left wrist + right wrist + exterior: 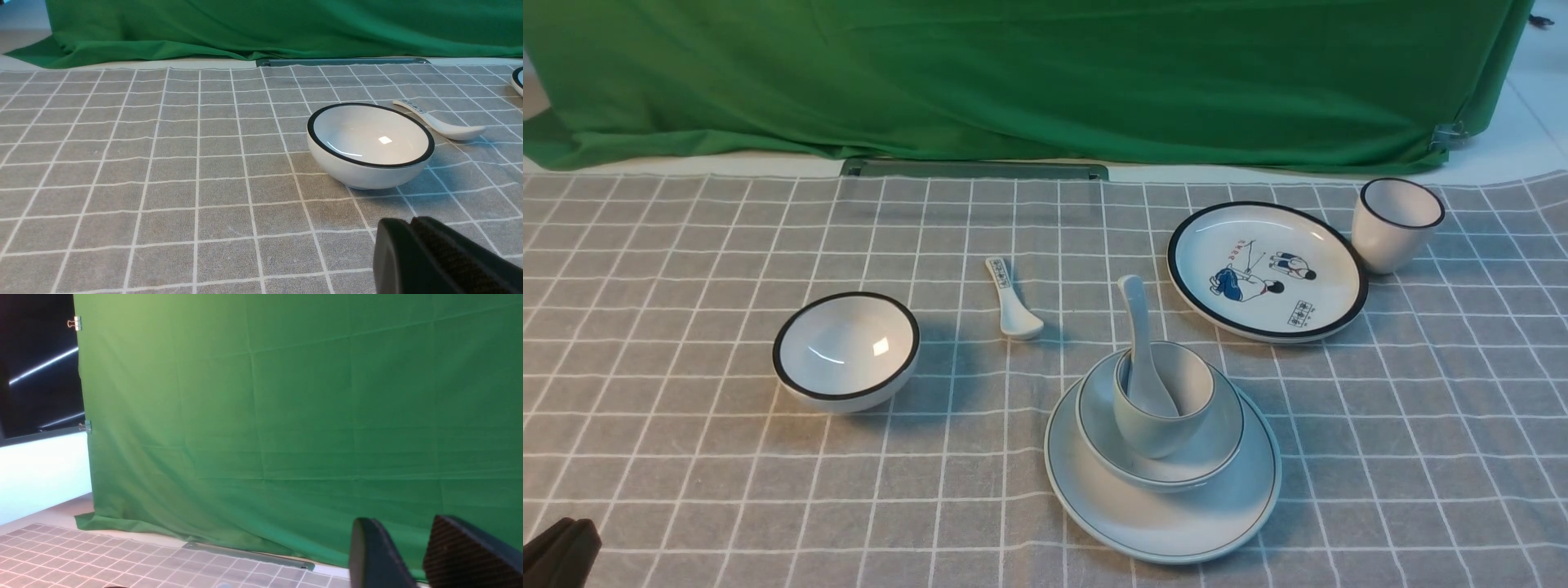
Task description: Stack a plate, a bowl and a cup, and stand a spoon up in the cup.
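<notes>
Grey checked cloth (686, 457); left claw (410, 224) pressed together, cut off by frame; right claw (402, 524) parted, empty, tips only.

Left claw (410, 223), right claw (404, 533) partly off-frame.

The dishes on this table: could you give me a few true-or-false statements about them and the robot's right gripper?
1. The plain spoon stands in the grey-rimmed cup. True.
2. That cup sits directly on the grey-rimmed plate. False: the grey-rimmed bowl lies between them.
3. The printed spoon lies inside the black-rimmed bowl. False: it lies on the cloth, apart from it.
4. The black-rimmed cup stands upright beside the cartoon plate. True.
5. The right gripper holds a spoon. False: its jaws stand apart, empty.
</notes>
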`<state>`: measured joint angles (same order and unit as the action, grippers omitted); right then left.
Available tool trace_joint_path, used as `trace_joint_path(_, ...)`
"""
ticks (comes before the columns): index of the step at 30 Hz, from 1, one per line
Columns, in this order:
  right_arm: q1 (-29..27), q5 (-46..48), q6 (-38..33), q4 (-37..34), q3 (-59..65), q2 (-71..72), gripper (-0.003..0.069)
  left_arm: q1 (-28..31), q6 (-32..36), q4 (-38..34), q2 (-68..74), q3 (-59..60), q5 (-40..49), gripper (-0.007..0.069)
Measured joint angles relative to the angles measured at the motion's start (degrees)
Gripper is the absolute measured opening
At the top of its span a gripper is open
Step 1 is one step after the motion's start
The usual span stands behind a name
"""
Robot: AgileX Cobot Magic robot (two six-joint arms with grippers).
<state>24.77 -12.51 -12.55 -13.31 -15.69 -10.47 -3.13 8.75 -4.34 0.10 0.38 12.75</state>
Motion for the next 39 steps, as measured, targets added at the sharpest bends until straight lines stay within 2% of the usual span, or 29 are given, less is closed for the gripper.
trace_joint_path(12, 0.0, 2.1, -0.5, 0.0, 0.0, 0.0, 0.0241, -0.2, 0.0, 0.0, 0.0, 0.0, 0.0, 0.0012)
trace_joint_path(20, 0.0, 4.8, -4.7, 2.1, 0.4, -0.1, 0.0241, -0.2, 0.0, 0.0, 0.0, 0.0, 0.0, 0.0012)
trace_joint_path(28, 0.0, 4.8, 1.9, 8.5, 4.0, -0.2, 0.0241, -0.2, 0.2, 0.3, 0.0, 0.0, 0.0, 0.0012)
trace_joint_path(39, 0.0, 4.4, 9.5, 10.5, 9.7, -0.2, 0.0241, -0.2, 0.2, 0.5, 0.0, 0.0, 0.0, 0.0012)
